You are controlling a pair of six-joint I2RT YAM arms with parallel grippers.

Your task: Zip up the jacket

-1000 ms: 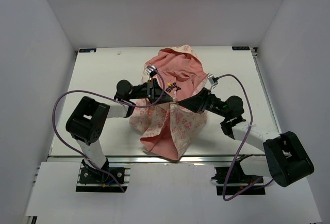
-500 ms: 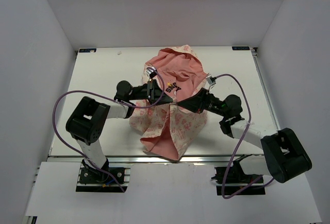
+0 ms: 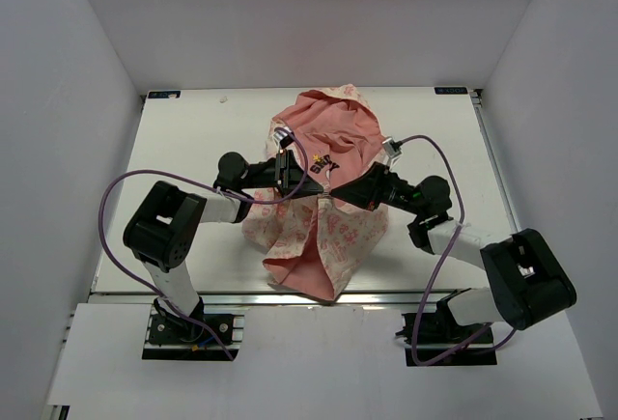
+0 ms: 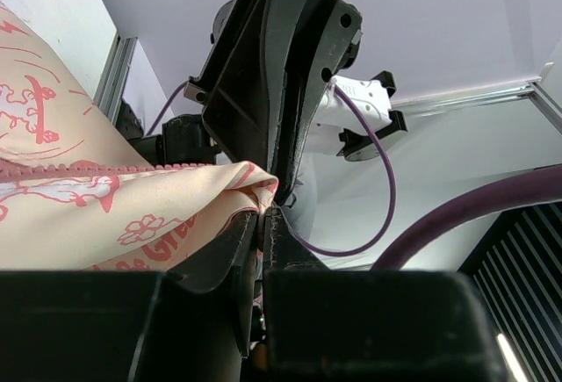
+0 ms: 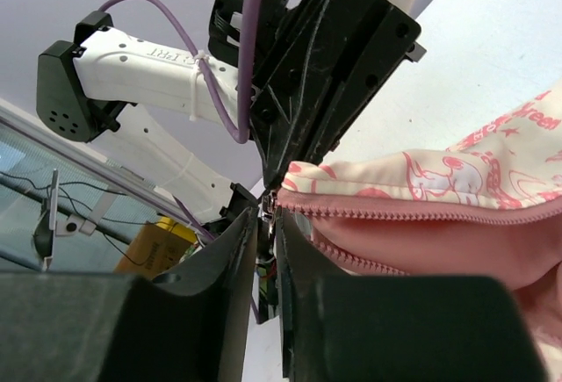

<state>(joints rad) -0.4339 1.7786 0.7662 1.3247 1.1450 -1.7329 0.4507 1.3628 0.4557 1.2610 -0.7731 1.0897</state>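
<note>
Shows the jacket (image 3: 323, 237) heaped at the middle of the table (image 3: 193, 140), hood toward 12 o'clock, front flaps splayed open toward 6 o'clock, pink lining bared between them.

Set against a second ago, finds the right hand (image 3: 338, 191) slid toward 9 o'clock, arm following, now almost tip to tip with the left hand (image 3: 305, 181), itself unmoved. Reads as bringing the two front edges together, likely a first step toward seating the zipper. Judges nothing zipped yet.

Places both hands at the jacket's chest, just toward 12 o'clock of the open flaps.

From the wrists, shows the left hand pressed together, pinching a folded cream edge just past the pink zipper teeth (image 4: 53, 169). Shows the right hand still closing on the jacket's corner at the end of a tooth row. Can make out a small metal slider or pin at the tip of the right grip.
</note>
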